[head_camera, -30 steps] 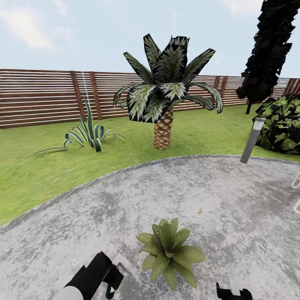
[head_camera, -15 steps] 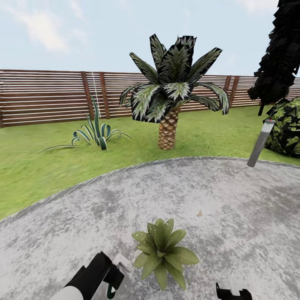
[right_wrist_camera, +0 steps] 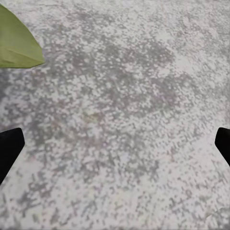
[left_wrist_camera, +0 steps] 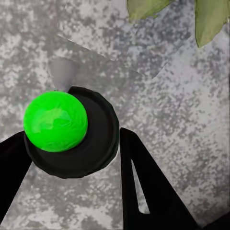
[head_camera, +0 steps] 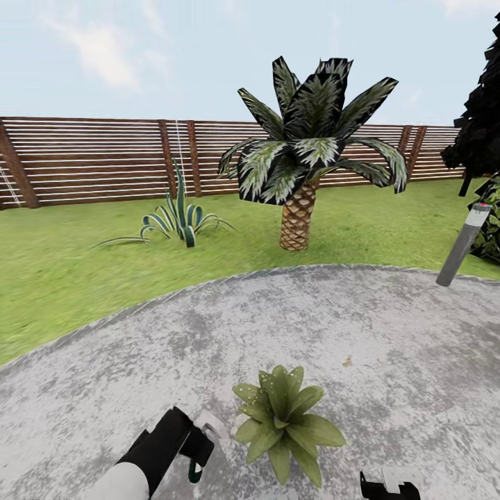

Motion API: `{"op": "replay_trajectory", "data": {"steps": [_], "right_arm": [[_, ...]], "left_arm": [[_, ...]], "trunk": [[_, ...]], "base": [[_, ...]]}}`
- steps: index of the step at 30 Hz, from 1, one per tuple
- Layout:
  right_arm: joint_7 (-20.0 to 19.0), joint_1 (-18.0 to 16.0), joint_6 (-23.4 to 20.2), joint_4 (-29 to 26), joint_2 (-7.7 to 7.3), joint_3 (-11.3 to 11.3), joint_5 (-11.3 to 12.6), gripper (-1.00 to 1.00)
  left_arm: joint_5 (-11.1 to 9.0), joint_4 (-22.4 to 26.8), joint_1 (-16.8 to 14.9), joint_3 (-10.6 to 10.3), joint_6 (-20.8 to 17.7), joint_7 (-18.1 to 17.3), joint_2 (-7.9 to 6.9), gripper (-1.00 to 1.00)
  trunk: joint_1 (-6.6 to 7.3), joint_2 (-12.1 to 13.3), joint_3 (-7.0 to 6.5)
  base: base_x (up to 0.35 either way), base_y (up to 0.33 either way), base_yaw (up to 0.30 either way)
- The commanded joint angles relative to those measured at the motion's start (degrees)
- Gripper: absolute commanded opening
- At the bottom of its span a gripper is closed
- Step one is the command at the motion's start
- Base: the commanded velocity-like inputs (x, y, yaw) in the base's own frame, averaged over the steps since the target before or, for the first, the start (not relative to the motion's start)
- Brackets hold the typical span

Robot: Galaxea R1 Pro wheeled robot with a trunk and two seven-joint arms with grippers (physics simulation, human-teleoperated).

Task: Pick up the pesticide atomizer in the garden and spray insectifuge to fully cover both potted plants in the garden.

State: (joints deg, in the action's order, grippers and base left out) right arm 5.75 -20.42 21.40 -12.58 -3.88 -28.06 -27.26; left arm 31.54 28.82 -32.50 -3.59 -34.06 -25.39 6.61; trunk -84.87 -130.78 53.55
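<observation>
Atomizer: while I look down the left wrist view, the pesticide atomizer sits between the left gripper fingers, clenched on it, its green spot facing me.
In head view: its dark green part shows at my left arm's tip, just beside the plant.
Plant: I see one potted plant on the patio, its pot hidden under the leaves.
Right gripper: the right gripper is spread wide over bare stone, one leaf tip near.
Open room: broad patio ahead of me, its curved edge meeting the lawn.
Beyond: agave, palm, bollard lamp, fence.
</observation>
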Motion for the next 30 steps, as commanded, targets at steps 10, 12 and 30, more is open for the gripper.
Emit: {"op": "replay_trajectory", "data": {"steps": [10, 12, 30], "right_arm": [[0.22, -0.06, 0.23, 0.10, 0.01, -0.33, -0.63, 1.00], [0.22, -0.05, 0.23, 0.10, -0.03, -0.33, -0.67, 1.00], [0.09, -0.07, 0.22, 0.11, -0.08, -0.33, -0.69, 1.00]], "left_arm": [[1.33, -1.35, -1.73, -4.83, -4.69, -0.64, -1.26, -1.00], [1.35, -3.08, -1.59, -4.84, -4.28, -0.65, -3.23, -1.00], [0.91, -8.09, -1.59, -4.11, 4.11, -0.04, -4.70, -1.00]], "trunk": [[0.01, -0.02, 0.06], [0.01, -0.02, 0.06], [0.01, -0.02, 0.06]], "base": [[0.000, 0.000, 0.000], [0.000, 0.000, 0.000], [0.000, 0.000, 0.000]]}}
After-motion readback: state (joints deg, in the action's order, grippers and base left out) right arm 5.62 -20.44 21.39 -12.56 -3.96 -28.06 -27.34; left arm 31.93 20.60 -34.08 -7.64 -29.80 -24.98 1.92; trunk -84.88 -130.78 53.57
